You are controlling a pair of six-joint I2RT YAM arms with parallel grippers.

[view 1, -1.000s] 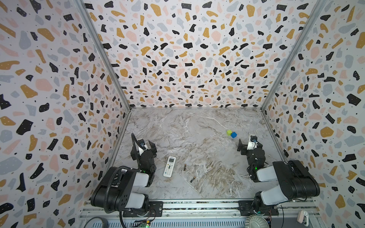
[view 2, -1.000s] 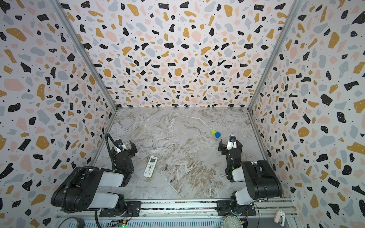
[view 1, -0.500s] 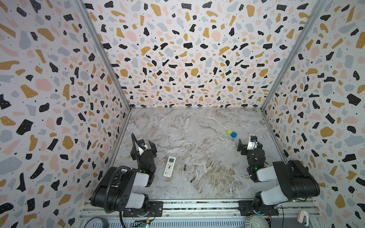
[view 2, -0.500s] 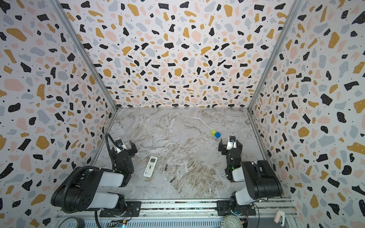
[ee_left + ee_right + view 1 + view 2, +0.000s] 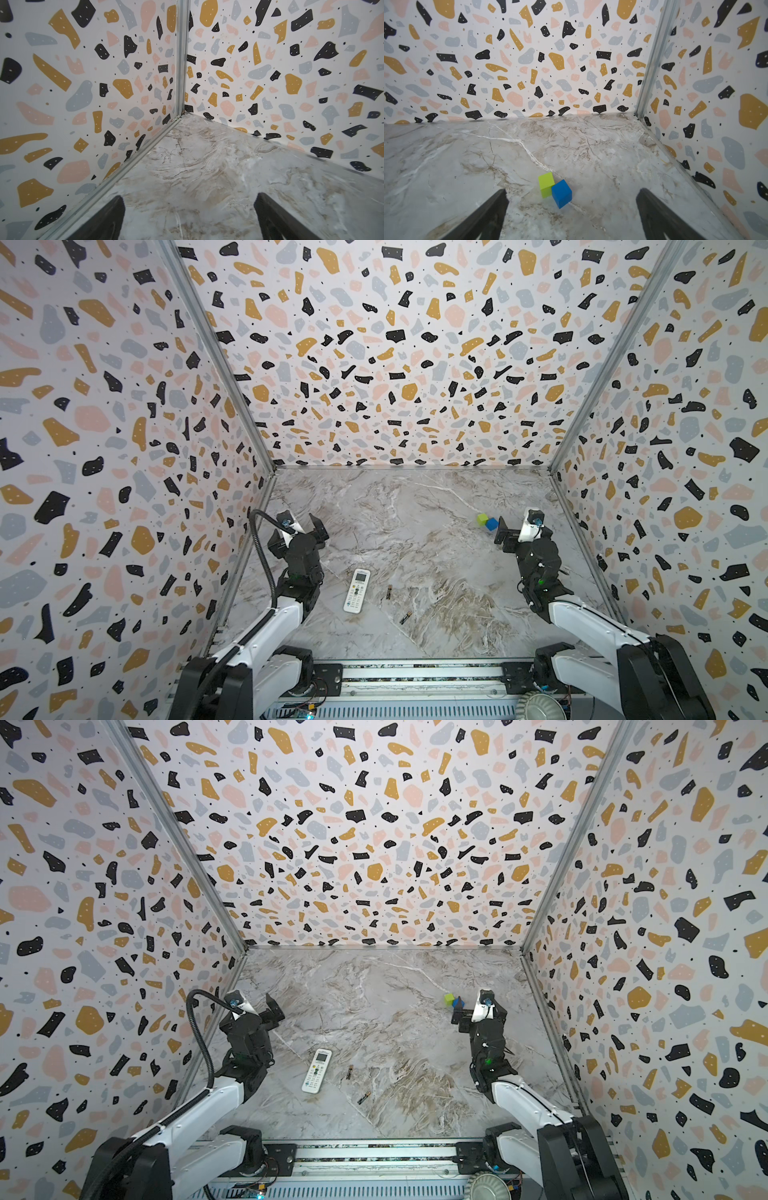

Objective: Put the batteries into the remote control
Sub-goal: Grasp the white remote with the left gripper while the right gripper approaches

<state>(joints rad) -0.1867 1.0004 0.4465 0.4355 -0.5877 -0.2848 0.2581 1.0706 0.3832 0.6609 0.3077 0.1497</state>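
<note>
**Inspector:** Position of the task items?

**Onlooker:** The remote control [image 5: 356, 590] lies flat on the marble tabletop [image 5: 415, 531], buttons up, screen end towards the back wall, just beside the left arm. The two batteries [image 5: 389, 592] lie to its right, apart from it and from each other. One is level with the remote's middle, the other [image 5: 405, 617] nearer the front rail.

**Inspector:** Grippers?

**Onlooker:** The left gripper [image 5: 189, 197] has its jaws wide apart and holds nothing. The right gripper [image 5: 509, 533] is the same. Both are well away from the items.

**Inspector:** Handling?

**Onlooker:** My judgement is that the remote is light, rigid, smooth plastic that will skate if nudged. Take it across its narrow width, by the long edges. Its back is face down, so I expect it needs turning over. The batteries are tiny, hard and round, so likely to roll. Pinch across the barrel at mid-length.

**Inspector:** Obstructions?

**Onlooker:** A green cube [image 5: 546, 184] and a blue cube [image 5: 561, 193], touching, sit just ahead of the right gripper but well apart from the task items. Nothing lies between either arm and the remote or batteries.
</note>
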